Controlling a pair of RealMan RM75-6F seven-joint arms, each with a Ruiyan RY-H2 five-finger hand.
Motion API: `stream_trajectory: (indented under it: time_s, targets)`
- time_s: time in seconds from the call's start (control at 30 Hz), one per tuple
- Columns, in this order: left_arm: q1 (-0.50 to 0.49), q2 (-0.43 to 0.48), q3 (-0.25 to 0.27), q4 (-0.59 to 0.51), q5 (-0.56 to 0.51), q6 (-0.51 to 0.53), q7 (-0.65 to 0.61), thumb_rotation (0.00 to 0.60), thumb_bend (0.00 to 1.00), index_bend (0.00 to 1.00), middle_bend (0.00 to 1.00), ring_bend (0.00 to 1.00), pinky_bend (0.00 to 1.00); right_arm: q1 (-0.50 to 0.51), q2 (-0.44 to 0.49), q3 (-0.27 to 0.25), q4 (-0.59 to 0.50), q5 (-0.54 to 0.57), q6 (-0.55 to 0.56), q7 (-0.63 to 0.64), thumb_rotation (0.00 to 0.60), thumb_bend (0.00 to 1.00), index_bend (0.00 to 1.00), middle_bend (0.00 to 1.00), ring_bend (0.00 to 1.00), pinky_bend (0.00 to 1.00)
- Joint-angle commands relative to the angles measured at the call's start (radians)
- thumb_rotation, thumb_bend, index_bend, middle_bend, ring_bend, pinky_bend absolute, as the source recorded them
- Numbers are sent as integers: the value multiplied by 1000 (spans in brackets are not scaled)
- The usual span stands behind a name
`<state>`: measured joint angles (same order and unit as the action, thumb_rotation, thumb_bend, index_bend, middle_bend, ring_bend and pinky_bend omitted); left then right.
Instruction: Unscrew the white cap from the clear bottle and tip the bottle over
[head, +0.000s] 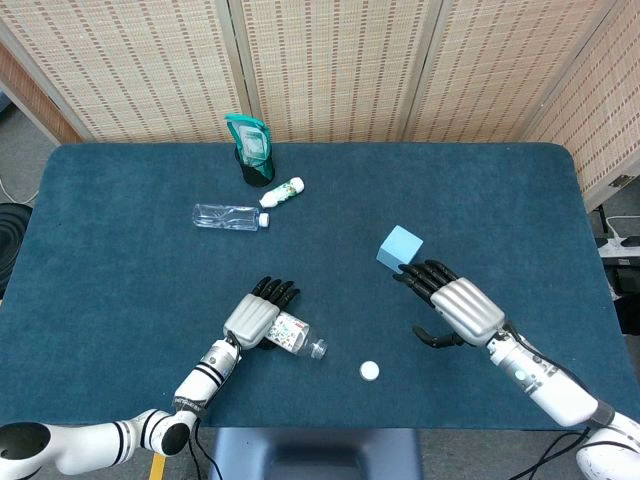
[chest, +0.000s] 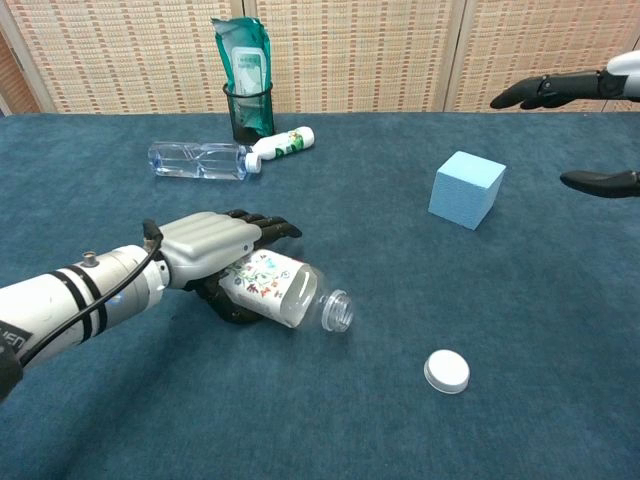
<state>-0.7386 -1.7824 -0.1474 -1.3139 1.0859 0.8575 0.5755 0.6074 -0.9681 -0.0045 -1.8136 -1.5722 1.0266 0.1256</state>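
1. The white cap (chest: 447, 371) lies flat on the table (chest: 560, 330) low in the chest frame, right of centre, apart from everything else, with bare blue cloth all around it and toward the near edge.
2. The clear bottle (chest: 285, 292) lies on its side just left of centre. Its long axis runs from upper left to lower right, and its open, uncapped mouth points lower right toward the cap.
3. The left robot hand (chest: 215, 248) rests over the bottle's labelled body with its fingers (chest: 268, 224) stretched across and past it; I cannot tell whether it grasps the bottle or only lies on it.
4. The right robot hand (head: 455, 305) hovers at the right side, released, fingers spread and holding nothing. In the chest view only its fingertips show at the frame's right edge.
5. A blue cube (chest: 467, 189) stands right of centre, near the right robot hand, with open cloth between it and the bottle.
6. Farther back, upper left, a second clear bottle (chest: 198, 159) and a small white bottle (chest: 282, 144) lie on their sides.
7. Behind them a black cup (chest: 250, 114) holds a green pouch (chest: 246, 58), close to the table's far edge.
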Motion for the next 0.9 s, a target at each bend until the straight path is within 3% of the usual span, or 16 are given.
stream_trajectory:
  time_s: [0.03, 0.23, 0.5, 0.57, 0.67, 0.73, 0.8, 0.87, 0.9]
  targets:
    - [-35, 8, 0, -29, -51, -16, 37, 600, 293, 0, 0, 0, 1, -7, 7, -1, 4, -8, 7, 12, 416, 367, 0, 0, 0, 0]
    - [-43, 54, -13, -104, -8, 43, 35, 600, 292, 0, 0, 0, 1, -18, 15, 4, 13, -23, 21, 38, 419, 367, 0, 0, 0, 0]
    - [-24, 201, -34, -303, -61, 89, 33, 600, 296, 0, 0, 0, 1, -38, 21, 6, 17, -37, 46, 59, 420, 368, 0, 0, 0, 0]
    - [-21, 224, -9, -314, -71, 103, 76, 600, 295, 0, 0, 0, 1, -42, 22, 5, 16, -39, 48, 60, 420, 367, 0, 0, 0, 0]
    - [-30, 243, 69, -271, -78, 146, 263, 600, 307, 0, 0, 0, 1, -46, 21, 3, 10, -44, 47, 59, 420, 367, 0, 0, 0, 0]
    - [4, 241, 48, -299, -138, 175, 200, 600, 379, 0, 0, 0, 1, -51, 21, 1, 5, -51, 51, 60, 420, 367, 0, 0, 0, 0]
    - [8, 285, 80, -305, -235, 114, 215, 600, 451, 0, 0, 0, 2, -56, 26, -3, 1, -58, 53, 56, 421, 367, 0, 0, 0, 0]
    - [6, 306, 101, -319, -363, 33, 199, 600, 372, 0, 0, 0, 3, -60, 27, -3, -3, -61, 57, 51, 420, 367, 0, 0, 0, 0]
    - [8, 311, 87, -330, -428, -12, 143, 600, 320, 0, 0, 0, 4, -62, 26, -3, -6, -61, 58, 52, 420, 367, 0, 0, 0, 0]
